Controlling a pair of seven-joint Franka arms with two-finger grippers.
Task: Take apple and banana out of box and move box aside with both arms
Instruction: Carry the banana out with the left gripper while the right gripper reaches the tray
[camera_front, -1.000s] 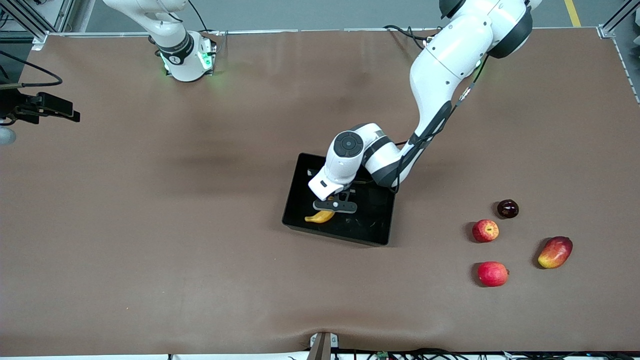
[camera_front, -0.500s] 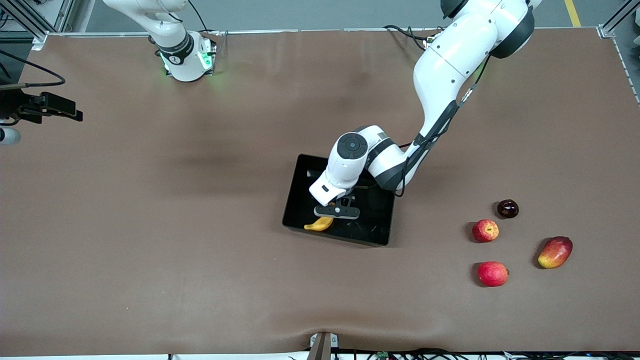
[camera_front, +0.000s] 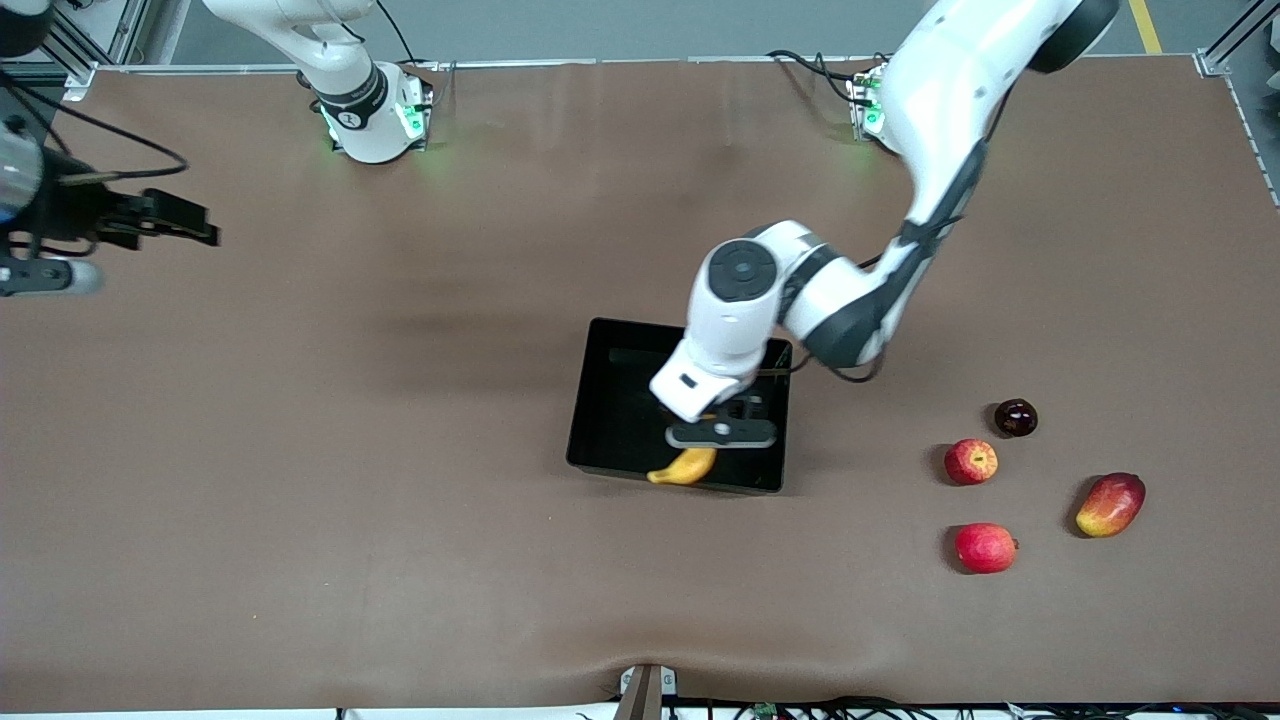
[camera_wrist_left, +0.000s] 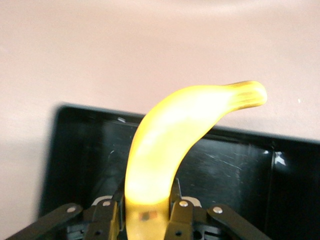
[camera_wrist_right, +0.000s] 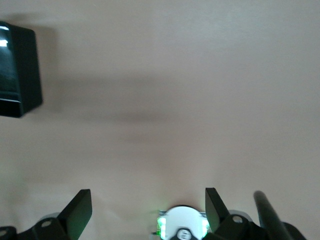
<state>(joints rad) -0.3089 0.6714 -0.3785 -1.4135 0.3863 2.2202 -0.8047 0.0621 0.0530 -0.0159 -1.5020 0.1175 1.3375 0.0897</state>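
Note:
My left gripper (camera_front: 712, 446) is shut on one end of the yellow banana (camera_front: 683, 467), which hangs over the edge of the black box (camera_front: 610, 400) that lies nearest the front camera. In the left wrist view the banana (camera_wrist_left: 175, 140) curves out from between the fingers of the left gripper (camera_wrist_left: 148, 215), above the box (camera_wrist_left: 235, 170). A red apple with yellowish streaks (camera_front: 971, 461) lies on the table toward the left arm's end. My right gripper (camera_front: 195, 228) hangs open and holds nothing over the right arm's end of the table; the right wrist view shows the gripper (camera_wrist_right: 147, 210) with its jaws wide apart.
A second red apple (camera_front: 986, 547), a red-yellow mango (camera_front: 1110, 504) and a dark round fruit (camera_front: 1016, 417) lie near the streaked apple. One corner of the box (camera_wrist_right: 17, 75) and the right arm's green-lit base (camera_wrist_right: 182, 225) show in the right wrist view.
My left gripper has closed on the banana and lifted it from the box floor, carrying it toward the left arm's end. The right gripper has shifted slightly toward the table's middle.

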